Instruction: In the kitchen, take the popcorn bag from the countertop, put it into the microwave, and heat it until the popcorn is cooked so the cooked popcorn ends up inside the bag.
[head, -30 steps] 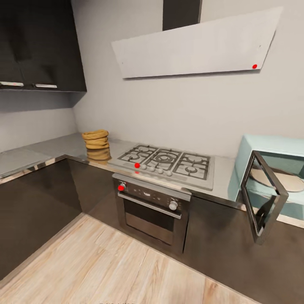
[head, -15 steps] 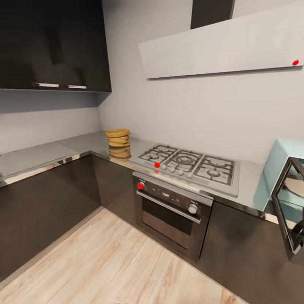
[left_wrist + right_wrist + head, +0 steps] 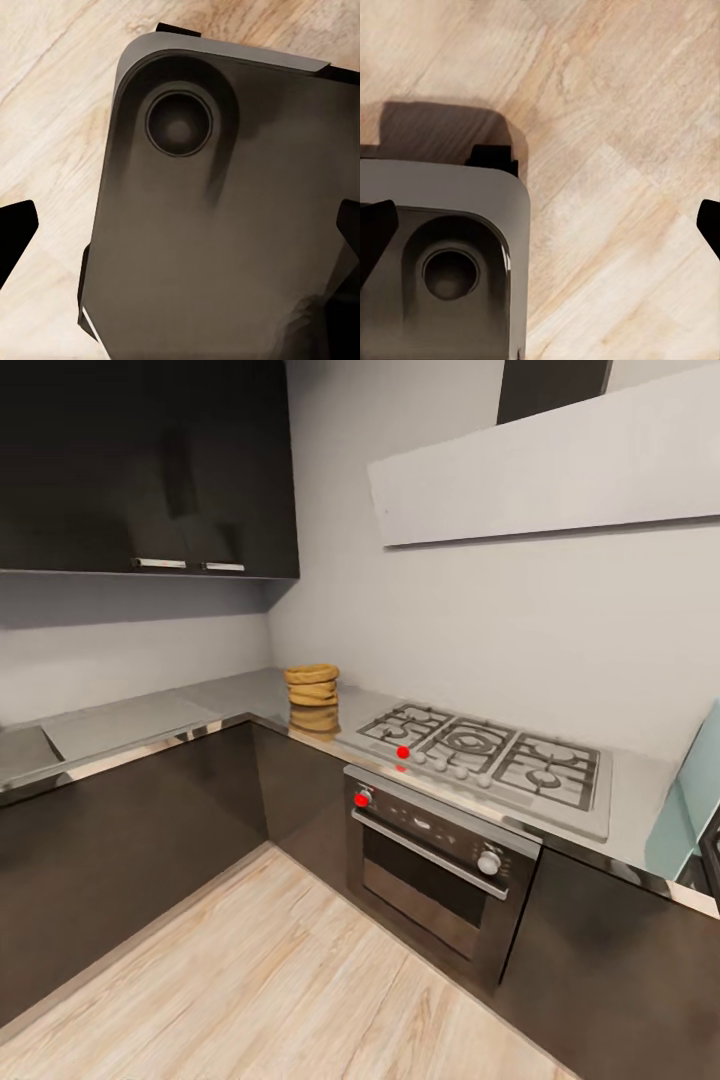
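I see the popcorn bag (image 3: 312, 698) standing upright on the worktop (image 3: 150, 722), near the corner where the two grey runs meet. It is a small tan sack, squat and wrinkled, with a rolled rim at the top, and its brown shape shines back from the steel under it. The bag stands alone, with bare grey worktop on every side. The gas hob (image 3: 490, 755) begins near it on one side, but they do not touch. Under the hob sits the dark oven (image 3: 435, 870), and dark cabinets (image 3: 130, 830) run below the worktop's front edge. A pale blue sliver of the microwave (image 3: 688, 810) peeks in at the far edge, well apart from the bag. The wood floor (image 3: 260, 980) in front of the cabinets is wide and open. In both wrist views I see my robot's grey base (image 3: 217, 225) over the floor. The left fingers (image 3: 16, 232) are apart, and the right fingers (image 3: 378, 231) are apart too, holding nothing.
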`<state>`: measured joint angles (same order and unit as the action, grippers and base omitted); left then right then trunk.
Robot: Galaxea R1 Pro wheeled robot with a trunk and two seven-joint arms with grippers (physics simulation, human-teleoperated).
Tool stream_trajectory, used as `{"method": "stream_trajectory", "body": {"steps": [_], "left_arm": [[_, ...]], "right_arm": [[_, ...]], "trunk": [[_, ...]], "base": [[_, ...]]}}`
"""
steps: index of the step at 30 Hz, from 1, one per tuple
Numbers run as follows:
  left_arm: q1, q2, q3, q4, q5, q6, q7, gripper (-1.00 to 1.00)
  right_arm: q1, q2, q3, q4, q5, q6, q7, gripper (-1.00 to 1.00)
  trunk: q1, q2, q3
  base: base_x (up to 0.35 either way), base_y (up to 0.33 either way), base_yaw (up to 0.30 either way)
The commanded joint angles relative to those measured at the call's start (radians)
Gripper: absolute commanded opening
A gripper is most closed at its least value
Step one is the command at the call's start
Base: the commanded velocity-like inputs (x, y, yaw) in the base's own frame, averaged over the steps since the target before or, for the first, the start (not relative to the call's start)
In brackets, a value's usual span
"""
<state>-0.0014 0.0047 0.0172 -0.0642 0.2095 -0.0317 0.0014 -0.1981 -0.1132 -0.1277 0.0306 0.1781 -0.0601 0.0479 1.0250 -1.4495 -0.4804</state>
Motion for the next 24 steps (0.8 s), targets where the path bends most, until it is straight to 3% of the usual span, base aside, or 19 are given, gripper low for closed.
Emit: {"method": "stream_trajectory", "body": {"steps": [1, 15, 24], "left_arm": [[0.0, 0.0, 0.001, 0.0, 0.005, -0.002, 0.0, 1.0], [0.0, 0.003, -0.001, 0.0, 0.004, -0.001, -0.01, 1.0], [0.0, 0.003, -0.002, 0.001, 0.002, -0.001, -0.012, 1.0]], "right_arm": [[-0.001, 0.0, -0.008, 0.003, 0.01, -0.005, 0.002, 1.0], [-0.001, 0.0, -0.001, 0.003, 0.017, 0.003, 0.0, 1.0], [-0.001, 0.0, -0.001, 0.003, 0.019, 0.003, 0.001, 1.0]], "trunk": [[0.0, 0.0, -0.001], [0.0, 0.0, -0.001], [0.0, 0.0, -0.001]], "base": [[0.0, 0.0, 0.008], [0.003, 0.001, 0.001], [0.252, 0.126, 0.0]]}}
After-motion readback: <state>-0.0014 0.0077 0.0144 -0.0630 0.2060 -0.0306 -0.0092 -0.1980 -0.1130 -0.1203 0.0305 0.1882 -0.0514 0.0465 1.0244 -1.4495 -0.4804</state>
